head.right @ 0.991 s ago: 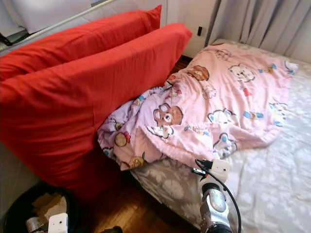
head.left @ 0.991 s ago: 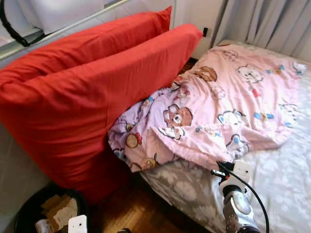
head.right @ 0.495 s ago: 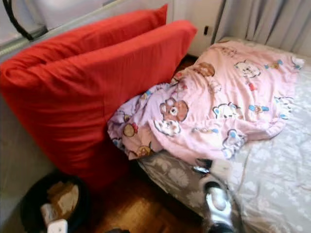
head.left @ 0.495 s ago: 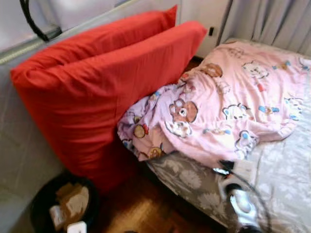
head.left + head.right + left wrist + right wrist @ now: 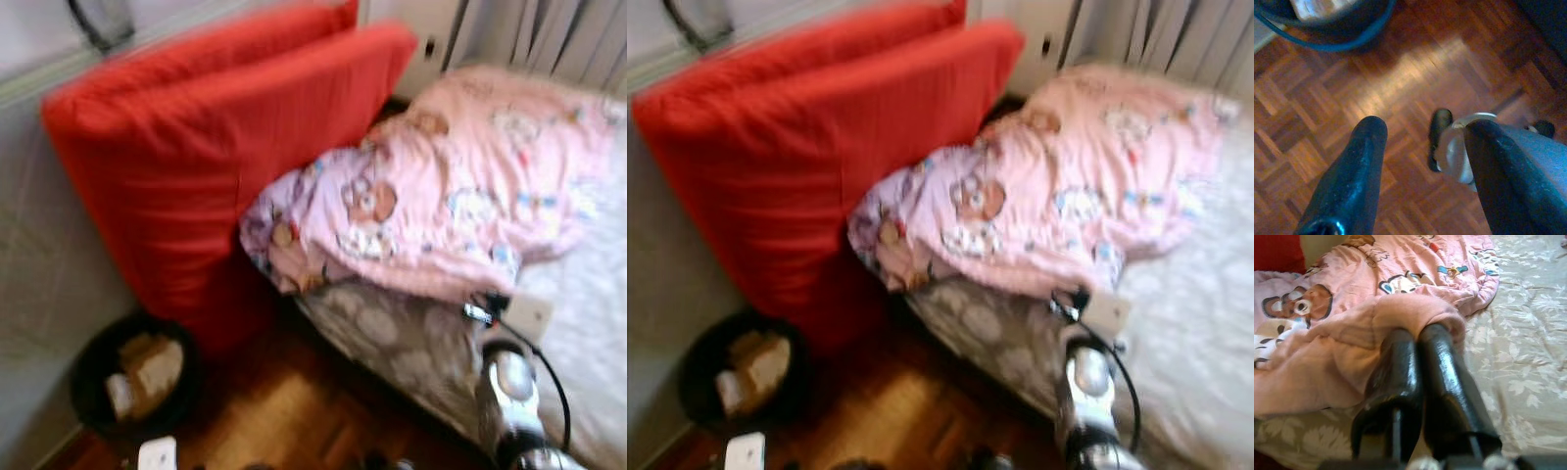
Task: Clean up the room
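Note:
A pink cartoon-print blanket (image 5: pixel 470 196) lies crumpled over the bed, its purple end hanging off the near corner. My right gripper (image 5: pixel 1416 333) is at the blanket's near edge, fingers pressed together with a fold of the pink blanket (image 5: pixel 1415 311) bunched over their tips. In the eye views the right arm (image 5: pixel 505 392) reaches up to that edge. My left gripper (image 5: pixel 1425 129) hangs low over the wooden floor (image 5: pixel 1376 73), open with nothing between its fingers.
Two big red cushions (image 5: pixel 216 147) lean against the wall left of the bed. A black bin (image 5: pixel 132 377) with scraps stands on the floor below them. The grey flowered sheet (image 5: pixel 588 323) is bare on the right. Curtains (image 5: pixel 549 34) hang behind.
The whole view has swung and blurred, so the camera is moving. The right gripper stays at the blanket's near edge throughout.

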